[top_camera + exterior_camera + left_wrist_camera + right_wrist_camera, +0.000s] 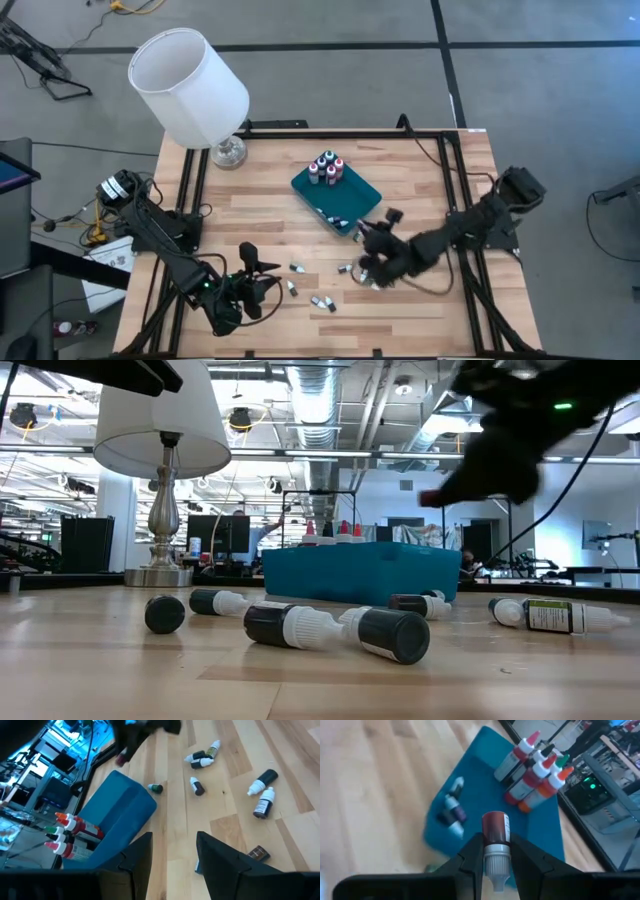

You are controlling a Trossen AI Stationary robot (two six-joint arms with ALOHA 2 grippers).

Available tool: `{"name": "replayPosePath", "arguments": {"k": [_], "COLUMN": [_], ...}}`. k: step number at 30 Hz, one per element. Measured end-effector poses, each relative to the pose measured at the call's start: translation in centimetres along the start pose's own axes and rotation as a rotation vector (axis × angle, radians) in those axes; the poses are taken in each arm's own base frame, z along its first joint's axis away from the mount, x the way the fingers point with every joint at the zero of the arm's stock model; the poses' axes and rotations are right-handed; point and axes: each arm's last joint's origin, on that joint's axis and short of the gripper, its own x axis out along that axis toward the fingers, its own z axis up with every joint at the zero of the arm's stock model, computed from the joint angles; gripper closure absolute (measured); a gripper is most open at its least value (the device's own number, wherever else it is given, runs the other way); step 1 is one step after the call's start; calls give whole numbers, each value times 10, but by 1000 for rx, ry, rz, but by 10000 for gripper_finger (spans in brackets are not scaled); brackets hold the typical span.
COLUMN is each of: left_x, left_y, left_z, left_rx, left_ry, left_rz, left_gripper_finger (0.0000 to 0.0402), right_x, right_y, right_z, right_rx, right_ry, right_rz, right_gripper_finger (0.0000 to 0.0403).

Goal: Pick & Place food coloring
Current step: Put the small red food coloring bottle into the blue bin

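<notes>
The teal tray (345, 200) lies mid-table, with several upright food coloring bottles (326, 168) at its far corner and three small ones (452, 812) lying in it. More small bottles (322, 302) lie loose on the wood near the near edge; in the low view these bottles (330, 628) lie on their sides in front of the tray. My right gripper (372, 237) hovers by the tray's near-right corner, shut on a dark red bottle (495, 827). My left gripper (172, 855) is open and stands above the table left of the loose bottles (200, 760). My right gripper pinches the dark red bottle between its two fingers at the neck (495, 846), where the whitish cap meets the body. The bottle lies along the fingers, body pointing out past the fingertips and cap pointing back toward the wrist. It is lifted clear, above the tray's edge.
A lamp with a white shade (190, 85) stands at the table's far left, its base (228, 152) on the wood. Black frame rails (190, 190) run along the left and right sides. Bare wood lies between the tray and the lamp.
</notes>
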Motion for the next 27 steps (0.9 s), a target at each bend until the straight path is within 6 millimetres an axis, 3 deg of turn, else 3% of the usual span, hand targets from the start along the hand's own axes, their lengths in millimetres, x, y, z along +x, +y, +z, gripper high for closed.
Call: {"name": "replayPosePath", "arguments": {"k": [6, 13, 20, 27], "left_x": [0, 0, 2, 11], "left_y": [1, 1, 4, 11], "left_z": [0, 0, 0, 0], "left_rx": [-17, -44, -85, -166], "left_ry": [-5, -5, -12, 7], "left_rz": [20, 30, 83, 108], "left_gripper_finger": [253, 253, 253, 253], "right_x": [40, 84, 106, 115], "right_y": [-29, -61, -82, -92], "right_z": [25, 31, 35, 36], "right_rx": [-15, -16, 38, 89], "right_ry": [21, 78, 58, 45], "right_rz": [54, 176, 309, 427], "right_gripper_finger": [330, 330, 329, 314]}}
